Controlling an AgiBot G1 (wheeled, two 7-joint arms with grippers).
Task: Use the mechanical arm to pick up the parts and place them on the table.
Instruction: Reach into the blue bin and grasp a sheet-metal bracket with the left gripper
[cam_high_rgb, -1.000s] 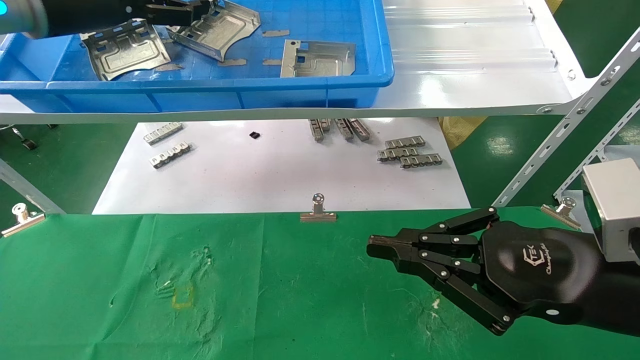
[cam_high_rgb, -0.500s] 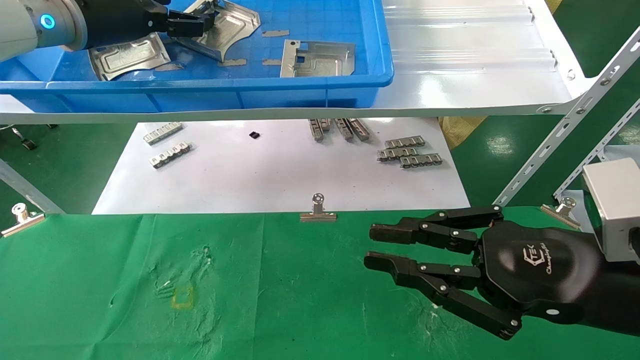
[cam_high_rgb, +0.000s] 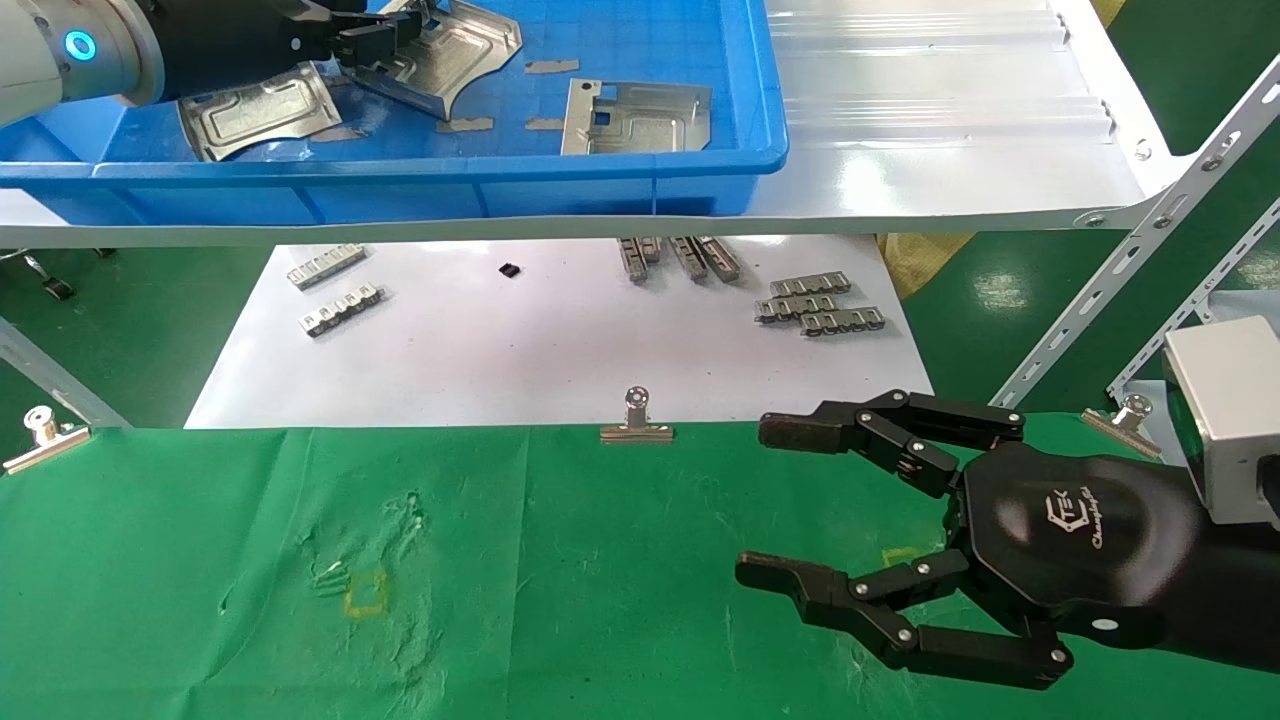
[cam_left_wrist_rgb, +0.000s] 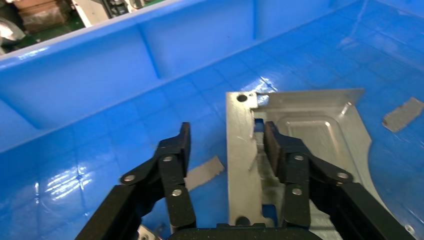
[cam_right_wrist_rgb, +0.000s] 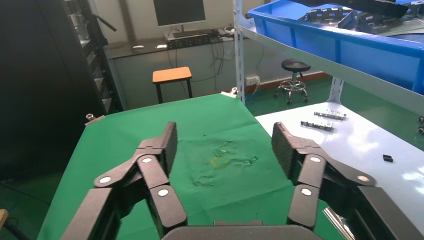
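Three silvery parts lie in a blue bin (cam_high_rgb: 400, 170) on the shelf: one at the left (cam_high_rgb: 255, 108), one in the middle (cam_high_rgb: 460, 50), one at the right (cam_high_rgb: 640, 118). My left gripper (cam_high_rgb: 375, 45) is open inside the bin at the middle part. In the left wrist view its gripper (cam_left_wrist_rgb: 227, 142) straddles that part's (cam_left_wrist_rgb: 320, 130) folded rim, one pad against the rim's inner side, the other apart from it. My right gripper (cam_high_rgb: 775, 505) is wide open and empty well above the green table (cam_high_rgb: 560, 600), as the right wrist view (cam_right_wrist_rgb: 222, 145) also shows.
A white sheet (cam_high_rgb: 520, 350) below the shelf carries small slotted strips (cam_high_rgb: 820, 305). Binder clips (cam_high_rgb: 636, 425) stand along the cloth's far edge. A slanted perforated shelf post (cam_high_rgb: 1120, 260) stands at the right. A yellow square mark (cam_high_rgb: 365, 592) lies on the cloth's left.
My right gripper has gone from shut to wide open above the cloth. My left arm has drawn back a little in the bin, its gripper staying at the middle part.
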